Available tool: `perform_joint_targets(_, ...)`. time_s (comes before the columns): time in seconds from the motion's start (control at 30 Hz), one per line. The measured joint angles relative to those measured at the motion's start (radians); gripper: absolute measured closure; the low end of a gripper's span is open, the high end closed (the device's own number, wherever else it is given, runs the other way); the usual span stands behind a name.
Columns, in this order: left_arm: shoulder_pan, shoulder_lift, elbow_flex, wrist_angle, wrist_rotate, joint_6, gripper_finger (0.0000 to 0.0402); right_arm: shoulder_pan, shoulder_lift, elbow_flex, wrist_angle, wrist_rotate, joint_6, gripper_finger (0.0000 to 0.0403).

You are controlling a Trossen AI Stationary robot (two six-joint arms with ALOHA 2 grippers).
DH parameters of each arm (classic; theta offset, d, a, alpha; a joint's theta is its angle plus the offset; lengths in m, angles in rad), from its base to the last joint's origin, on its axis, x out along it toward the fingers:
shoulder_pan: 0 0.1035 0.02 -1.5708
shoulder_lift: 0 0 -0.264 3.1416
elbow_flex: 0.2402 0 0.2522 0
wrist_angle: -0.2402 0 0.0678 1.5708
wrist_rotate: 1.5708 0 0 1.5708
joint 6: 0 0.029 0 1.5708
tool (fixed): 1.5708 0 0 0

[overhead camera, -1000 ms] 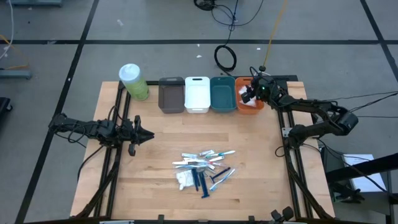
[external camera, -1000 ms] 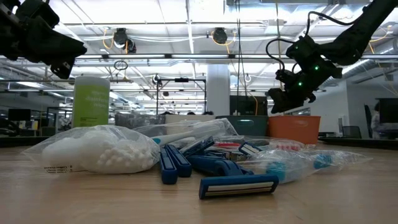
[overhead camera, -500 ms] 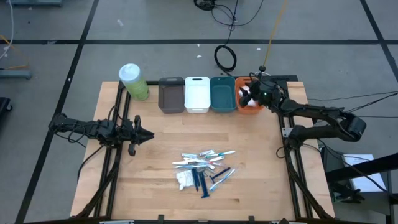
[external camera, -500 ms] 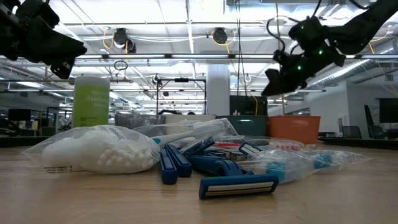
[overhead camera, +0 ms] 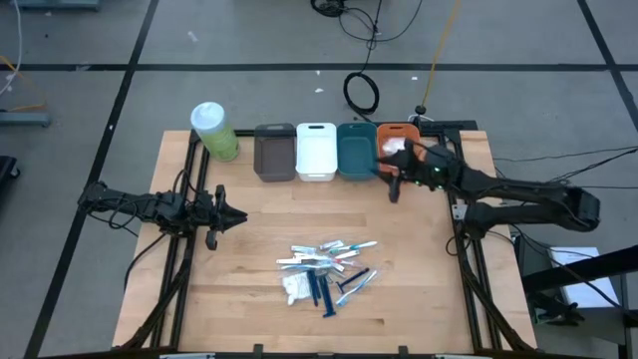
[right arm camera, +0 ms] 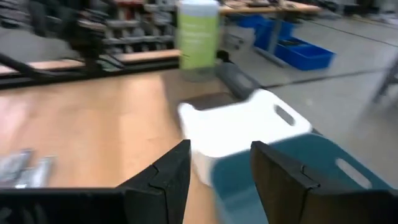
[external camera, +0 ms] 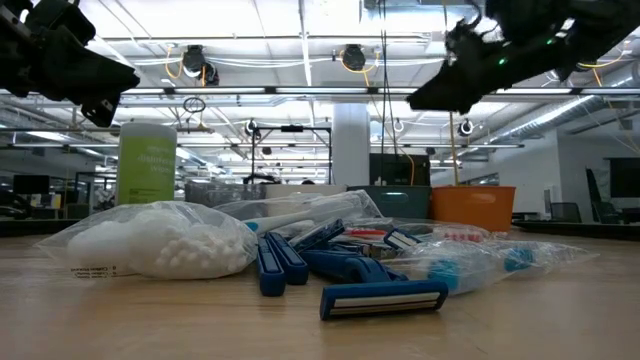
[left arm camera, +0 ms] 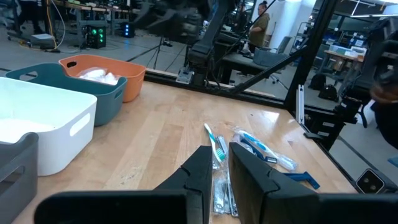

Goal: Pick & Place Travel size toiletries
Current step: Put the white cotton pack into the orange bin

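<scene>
The travel size toiletries [overhead camera: 324, 269] lie in a loose pile on the wooden table's near middle: a crinkly bag of cotton swabs [external camera: 160, 240], dark blue razors [external camera: 385, 297], and slim sticks in clear wrappers [left arm camera: 249, 144]. One white pouch [overhead camera: 396, 148] lies in the orange bin [overhead camera: 399, 128]. My right gripper [overhead camera: 392, 189] hovers open and empty just in front of the orange bin, high above the table in the low view [external camera: 425, 98]. My left gripper [overhead camera: 239, 216] waits slightly open at the table's left, pointing toward the pile.
Grey [overhead camera: 274, 155], white [overhead camera: 316, 152], teal [overhead camera: 356, 152] and orange bins stand in a row along the far edge. A pale-green cylinder with a white lid [overhead camera: 212, 132] stands to their left. Bare wood lies between the bins and the pile.
My right gripper has left the space over the orange bin, going toward the near edge and a little left, and it has risen in the low view. The pile has not moved.
</scene>
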Motion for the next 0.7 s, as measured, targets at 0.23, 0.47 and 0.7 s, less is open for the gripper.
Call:
perform_joint_targets(0.23, 0.0, 0.0, 0.0, 0.0, 0.0, 0.0, 0.035, 0.063, -0.243, -0.037, -0.118, -0.153, 0.0, 0.0259)
perform_joint_targets(0.47, 0.0, 0.0, 0.0, 0.0, 0.0, 0.0, 0.035, 0.099, -0.44, -0.169, -0.058, -0.232, 0.078, 0.0261)
perform_joint_targets(0.7, 0.0, 0.0, 0.0, 0.101, -0.001, 0.0, 0.035, 0.143, -0.553, -0.307, 0.076, -0.24, 0.146, 0.0261)
